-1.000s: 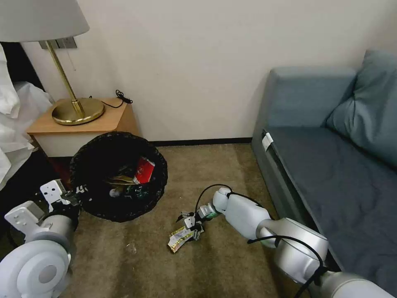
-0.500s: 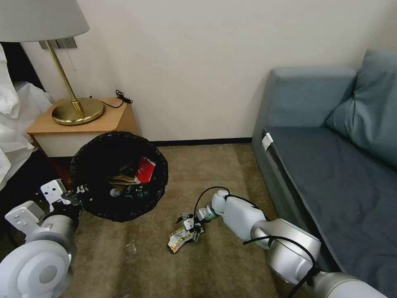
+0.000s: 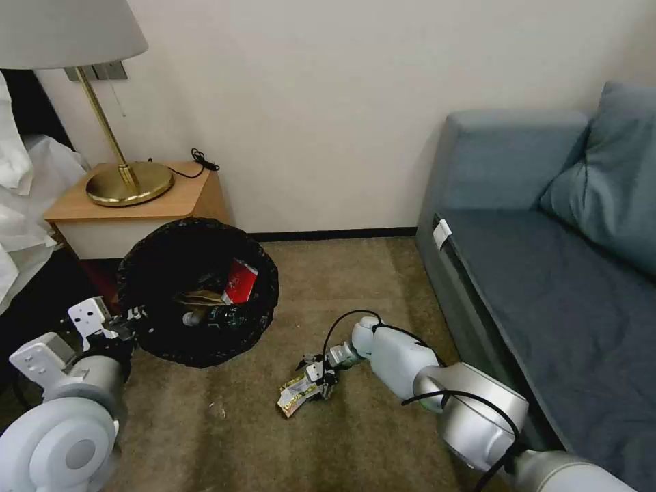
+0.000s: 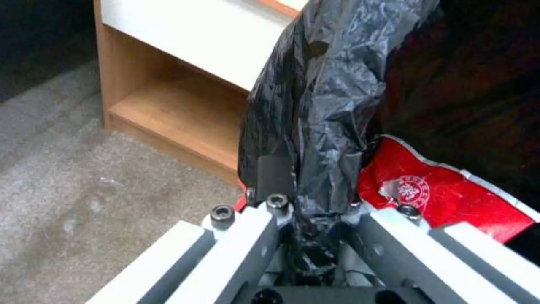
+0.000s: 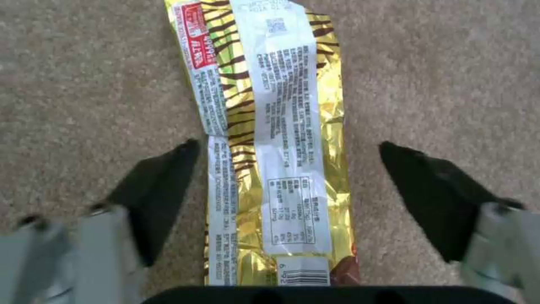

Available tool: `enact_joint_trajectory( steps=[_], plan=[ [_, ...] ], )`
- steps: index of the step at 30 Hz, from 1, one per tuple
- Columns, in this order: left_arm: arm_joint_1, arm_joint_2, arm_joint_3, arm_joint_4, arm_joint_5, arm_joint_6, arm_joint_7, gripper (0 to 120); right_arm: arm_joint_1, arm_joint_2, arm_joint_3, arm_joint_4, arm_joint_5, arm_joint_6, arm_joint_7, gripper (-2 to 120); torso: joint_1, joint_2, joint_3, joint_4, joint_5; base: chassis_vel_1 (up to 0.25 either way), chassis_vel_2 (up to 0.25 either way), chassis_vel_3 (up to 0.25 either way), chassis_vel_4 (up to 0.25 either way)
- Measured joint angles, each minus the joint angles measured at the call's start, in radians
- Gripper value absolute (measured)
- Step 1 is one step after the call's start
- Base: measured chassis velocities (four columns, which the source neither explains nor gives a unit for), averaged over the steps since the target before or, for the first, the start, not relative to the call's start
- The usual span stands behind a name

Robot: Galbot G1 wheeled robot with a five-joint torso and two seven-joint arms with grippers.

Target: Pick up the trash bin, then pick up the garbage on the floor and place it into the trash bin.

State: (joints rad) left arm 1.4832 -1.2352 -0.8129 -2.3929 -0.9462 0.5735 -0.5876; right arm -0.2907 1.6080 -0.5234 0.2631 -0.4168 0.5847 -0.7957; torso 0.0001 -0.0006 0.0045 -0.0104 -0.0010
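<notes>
— Here, what does the remaining garbage look like, and where does it lie?

— A flattened yellowish-silver wrapper [image 5: 270, 139] with gold foil edges, dark stripes, a white printed panel and a small red label. It lies flat on the brown carpet [image 3: 383, 287], between the trash bin [image 3: 198, 290] and the blue sofa [image 3: 547, 273].

— And the bin itself?

— Short, round, lined with a crinkled black bag folded over its rim. Inside it, a red wrapper [image 3: 239, 280], a tan paper bag [image 3: 199, 297] and a bottle [image 3: 212, 316]. It sits in front of the wooden nightstand [image 3: 137, 205] that carries a brass lamp [image 3: 123, 178].

— How does the right gripper stand?

— The right gripper [image 5: 287, 181] is low over the carpet, fingers spread wide, one dark fingertip [image 5: 163, 190] on each side of the wrapper's near end; neither is seen touching it.

— And the left?

— The left gripper [image 4: 306, 185] is clamped on the bin's bag-covered rim, one finger outside, one inside beside the red wrapper.
</notes>
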Motion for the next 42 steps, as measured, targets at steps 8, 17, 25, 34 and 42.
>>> enact_joint_trajectory(
  steps=[8, 17, 25, 34, 42],
  plan=[
    [0.001, 0.005, 0.000, -0.005, 0.000, 0.000, 0.000, 0, -0.004, 0.000, 0.008, -0.014, -0.001, -0.004, 0.016, 51, 0.000, 0.000, 0.000, 0.0000, 0.0000, 0.000, 0.000, 0.000, 0.000],
    [-0.001, 0.009, 0.001, -0.007, 0.000, 0.000, -0.001, 0, -0.010, -0.004, 0.017, -0.016, 0.003, -0.006, 0.032, 16, 0.000, 0.000, 0.000, 0.0000, 0.0000, 0.000, 0.000, 0.000, 0.000],
    [0.000, 0.012, 0.000, -0.007, 0.000, 0.000, -0.001, 0, -0.021, -0.002, 0.028, -0.025, 0.014, -0.010, 0.021, 0, 0.000, 0.000, 0.000, 0.0000, 0.0000, 0.000, 0.000, 0.000, 0.000],
    [-0.005, 0.012, 0.005, -0.005, 0.001, 0.000, -0.001, 0, -0.031, -0.014, 0.040, -0.018, 0.037, -0.008, 0.010, 0, 0.000, 0.000, 0.000, 0.0001, 0.0001, 0.000, 0.000, 0.000, 0.000],
    [-0.007, 0.017, 0.005, -0.003, 0.011, 0.001, -0.001, 0, -0.012, -0.055, 0.020, 0.026, 0.067, 0.019, -0.010, 1, 0.000, 0.000, 0.000, -0.0001, 0.0000, 0.000, 0.000, 0.000, 0.000]
  ],
)
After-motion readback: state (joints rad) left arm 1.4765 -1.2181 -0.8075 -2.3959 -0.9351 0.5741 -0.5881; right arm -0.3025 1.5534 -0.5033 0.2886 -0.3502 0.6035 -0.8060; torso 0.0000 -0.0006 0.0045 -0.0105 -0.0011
